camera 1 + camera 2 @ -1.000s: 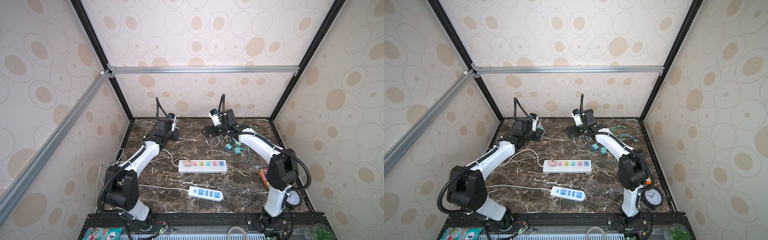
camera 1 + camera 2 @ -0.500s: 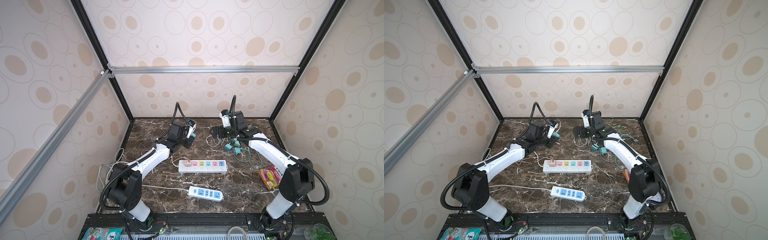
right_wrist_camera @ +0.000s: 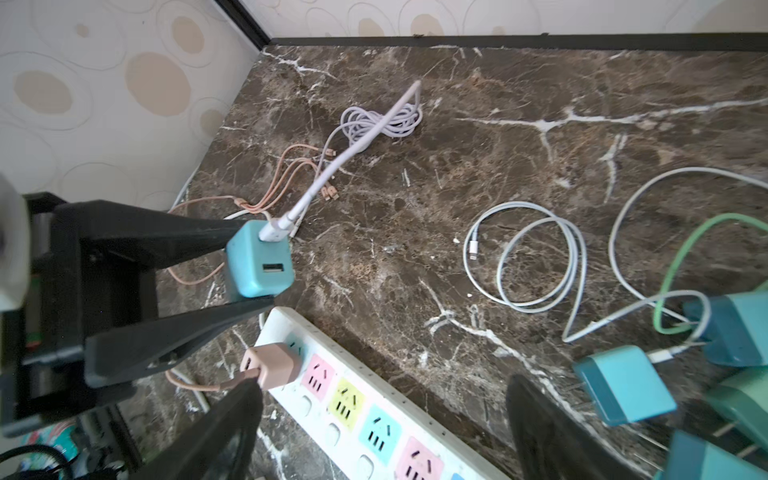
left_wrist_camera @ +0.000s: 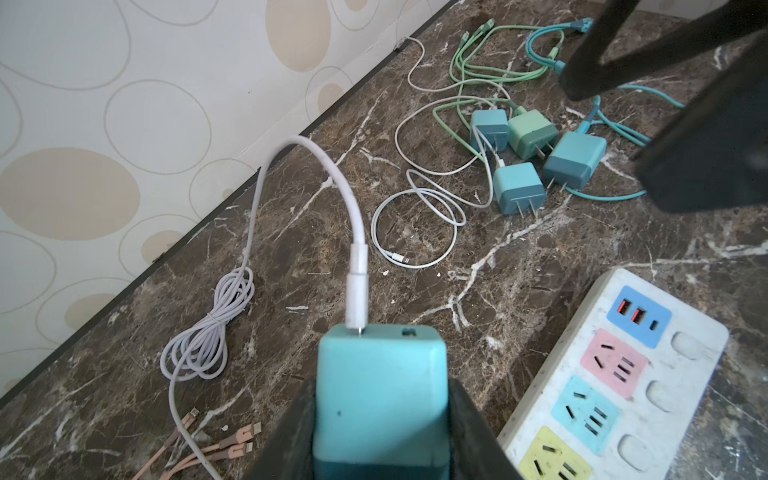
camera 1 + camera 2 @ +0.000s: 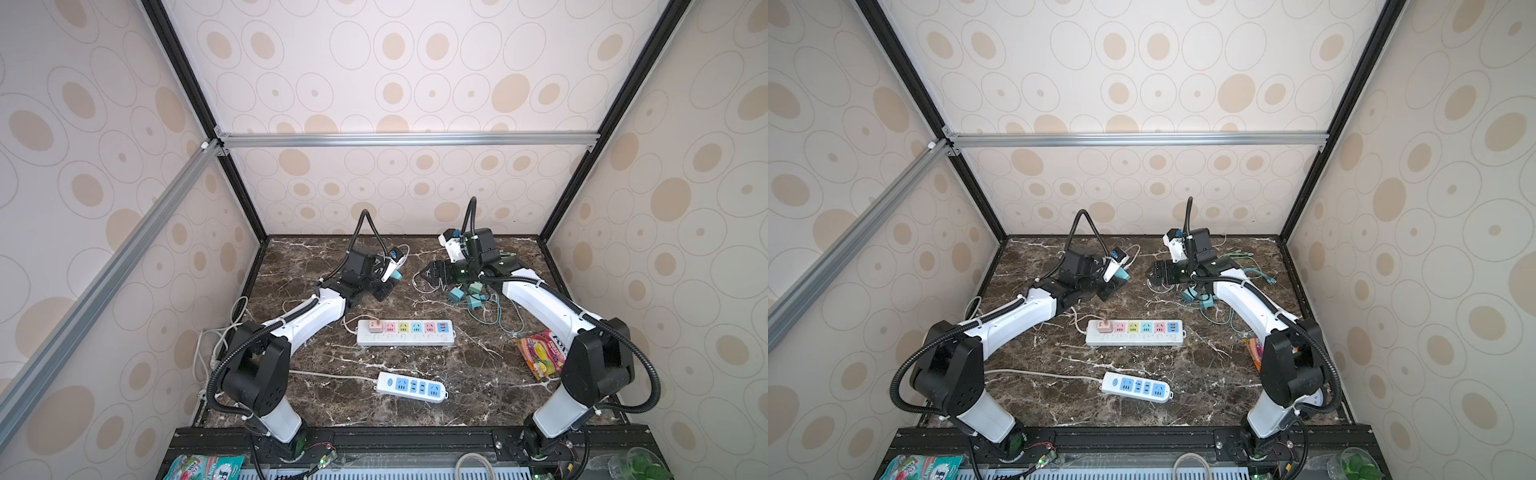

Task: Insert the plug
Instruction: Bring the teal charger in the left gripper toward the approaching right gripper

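The plug [image 4: 380, 365] is a teal charger cube with a white cable running from its top. My left gripper [image 4: 381, 399] is shut on the plug, held above the table behind the power strip [image 5: 405, 337]; both top views show the plug [image 5: 1122, 274] in its jaws. The white strip [image 3: 291, 332] has coloured sockets, and a pink plug [image 3: 270, 365] sits in its end socket. My right gripper [image 5: 432, 274] hovers open and holds nothing, next to a pile of teal and green chargers [image 5: 465, 297]. In the right wrist view its fingers [image 3: 232, 419] frame the strip's sockets.
A second white strip with blue sockets [image 5: 411, 386] lies near the front. Coiled white cables [image 4: 415, 224], a lilac bundle [image 4: 208, 332] and pink cable ends [image 3: 291, 166] litter the back of the marble table. A snack packet [image 5: 540, 355] lies at the right.
My left arm has swung toward the table's middle, carrying the plug. The right arm has shifted right toward the charger pile, and its jaws have narrowed slightly.
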Robot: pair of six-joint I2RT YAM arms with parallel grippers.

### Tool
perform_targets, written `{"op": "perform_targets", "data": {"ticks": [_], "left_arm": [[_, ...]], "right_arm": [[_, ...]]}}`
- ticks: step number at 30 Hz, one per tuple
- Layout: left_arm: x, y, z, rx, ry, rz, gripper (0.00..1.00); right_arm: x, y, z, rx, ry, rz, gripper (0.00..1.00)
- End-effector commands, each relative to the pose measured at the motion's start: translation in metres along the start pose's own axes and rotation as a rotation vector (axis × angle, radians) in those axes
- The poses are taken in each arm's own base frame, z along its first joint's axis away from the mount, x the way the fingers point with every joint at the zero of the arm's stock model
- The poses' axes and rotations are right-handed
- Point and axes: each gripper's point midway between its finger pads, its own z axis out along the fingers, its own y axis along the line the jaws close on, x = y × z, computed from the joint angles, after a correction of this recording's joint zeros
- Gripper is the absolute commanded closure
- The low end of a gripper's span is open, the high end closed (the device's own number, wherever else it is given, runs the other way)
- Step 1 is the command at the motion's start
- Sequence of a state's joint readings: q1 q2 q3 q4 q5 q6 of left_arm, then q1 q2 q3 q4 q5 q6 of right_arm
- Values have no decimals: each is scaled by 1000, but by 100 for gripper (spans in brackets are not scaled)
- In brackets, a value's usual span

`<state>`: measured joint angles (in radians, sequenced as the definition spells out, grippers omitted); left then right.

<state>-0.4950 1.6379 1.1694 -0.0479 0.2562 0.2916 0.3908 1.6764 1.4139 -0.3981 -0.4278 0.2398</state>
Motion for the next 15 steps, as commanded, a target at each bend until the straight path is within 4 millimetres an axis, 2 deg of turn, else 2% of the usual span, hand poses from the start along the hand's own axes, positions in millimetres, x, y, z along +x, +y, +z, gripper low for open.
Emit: {"op": "perform_targets", "data": {"ticks": [1, 4, 8, 12, 15], "left_arm": [[-15, -4, 7, 44, -46, 116, 100], [-13, -4, 13, 38, -74, 173, 100], [-18, -16, 12, 64, -175, 280, 100], [-25, -33, -2, 82, -330, 421, 100], [-28, -36, -10, 55, -393, 465, 100]], "right_arm": [[7, 21, 6, -141, 85, 52, 12], [9, 26, 9, -175, 136, 74, 16], [15, 22, 12, -157, 185, 69, 15], [20, 29, 18, -226, 228, 88, 15], [17, 31, 21, -241, 230, 96, 17]]}}
